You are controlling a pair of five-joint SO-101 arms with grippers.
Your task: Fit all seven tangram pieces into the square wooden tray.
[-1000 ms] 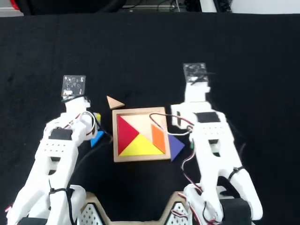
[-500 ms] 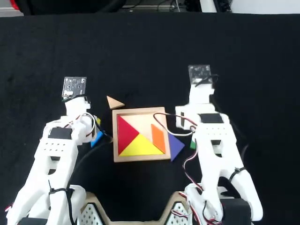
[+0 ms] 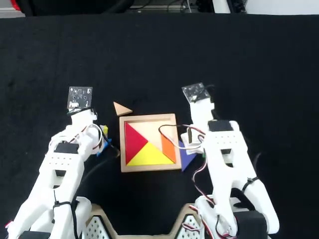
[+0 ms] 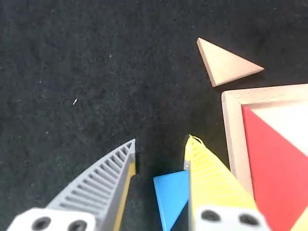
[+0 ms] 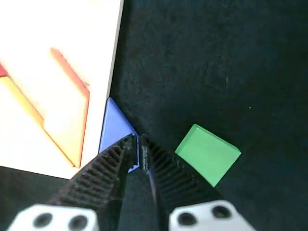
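The square wooden tray point(image 3: 148, 168) holds a red triangle point(image 3: 133, 139), a yellow triangle point(image 3: 147, 156) and an orange parallelogram point(image 3: 168, 145). A purple triangle point(image 5: 114, 130) lies against the tray's right rim point(image 5: 114, 62), and my right gripper point(image 5: 138, 140) is shut on its outer corner. A green square point(image 5: 208, 153) lies just beside it on the cloth. My left gripper point(image 4: 161, 142) stands open over a blue piece point(image 4: 172, 197) left of the tray point(image 4: 232, 130). A plain wooden triangle point(image 4: 226, 65) lies off the tray's far left corner point(image 3: 121, 108).
Black cloth covers the whole table point(image 3: 159, 55). Open cloth stretches beyond the tray and to both sides. The two arm bases stand at the near edge.
The right arm has swung left toward the tray and now covers more of the purple triangle. The left arm has shifted slightly toward the near edge.
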